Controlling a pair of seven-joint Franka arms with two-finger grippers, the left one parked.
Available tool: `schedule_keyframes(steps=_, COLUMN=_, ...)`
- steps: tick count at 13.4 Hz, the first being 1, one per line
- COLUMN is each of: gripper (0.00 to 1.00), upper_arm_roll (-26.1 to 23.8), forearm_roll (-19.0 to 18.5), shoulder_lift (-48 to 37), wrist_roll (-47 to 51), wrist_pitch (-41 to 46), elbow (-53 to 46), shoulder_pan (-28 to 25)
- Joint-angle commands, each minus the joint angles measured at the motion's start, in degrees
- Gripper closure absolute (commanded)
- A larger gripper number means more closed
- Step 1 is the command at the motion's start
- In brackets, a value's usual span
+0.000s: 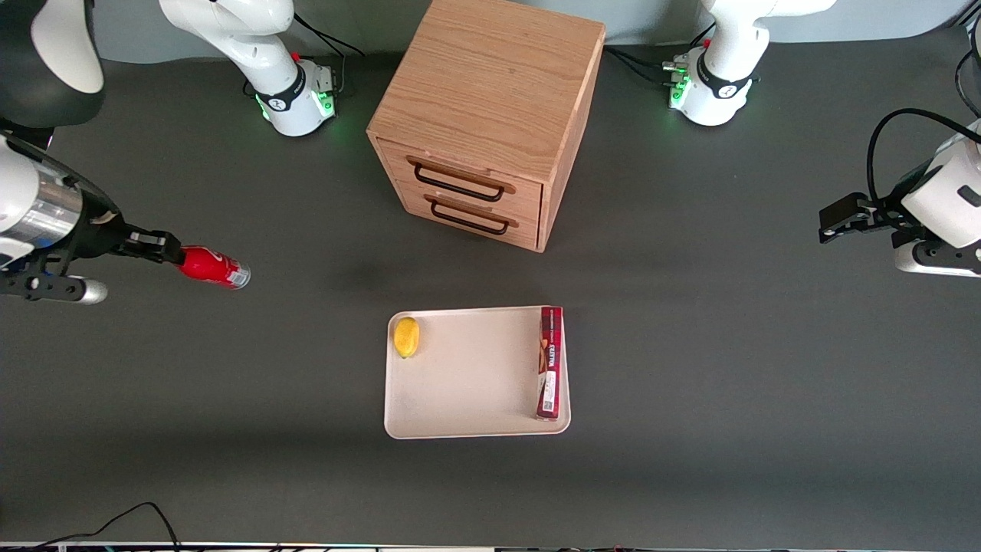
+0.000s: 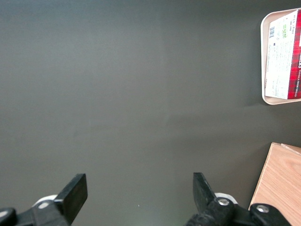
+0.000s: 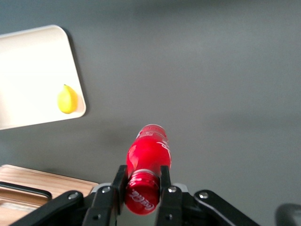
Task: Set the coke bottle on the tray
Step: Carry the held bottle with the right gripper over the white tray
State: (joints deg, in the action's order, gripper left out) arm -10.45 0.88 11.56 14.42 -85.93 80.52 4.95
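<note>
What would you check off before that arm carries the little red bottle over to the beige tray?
1. Gripper shut on the small red coke bottle near its cap: ok.
2. Bottle lifted off the table: ok.
3. Bare space on the cream rectangular tray: ok.
4. Yellow lemon and long dark-red box sit at the tray's edges, apart: ok.
5. Wooden drawer cabinet drawers closed: ok.

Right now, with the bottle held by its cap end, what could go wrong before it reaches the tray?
1. The claw grips only the cap end of the coke bottle, which hangs down, so it may pivot or slip.
2. The tray already holds a lemon and a long red box; a careless placement could knock them.
</note>
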Motion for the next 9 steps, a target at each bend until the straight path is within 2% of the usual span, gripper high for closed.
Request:
schedule_keyframes(steps=1, gripper=1.00, upper_arm_roll=0.5, forearm_roll=-4.0, shoulder_lift=12.6, wrist_roll=6.5, wrist_pitch=2.9, elbow=-14.6, shoulder_pan=-6.3)
schedule_keyframes(steps=3, gripper=1.00, upper_arm_roll=2.5, forearm_roll=-4.2, shoulder_lift=22.0, wrist_roll=12.0, wrist_pitch=2.5, elbow=-25.4, shoulder_pan=-12.0)
schedule_keyframes(steps=4, gripper=1.00, upper_arm_roll=5.2, forearm_roll=-4.2, shoulder_lift=25.7, wrist_roll=13.6, wrist_pitch=1.7, elbow=-29.3, shoulder_pan=-15.6)
schedule_keyframes(steps=6, gripper=1.00, upper_arm_roll=11.3, forearm_roll=-3.8, shoulder_lift=28.4, wrist_roll=17.4, wrist_pitch=-4.4, elbow=-30.3, shoulder_pan=-23.1)
schedule_keyframes(steps=9, gripper=1.00, upper_arm_roll=11.8, forearm_roll=-3.6, shoulder_lift=32.0, wrist_roll=25.4, wrist_pitch=-13.8, elbow=-30.4, shoulder_pan=-27.0)
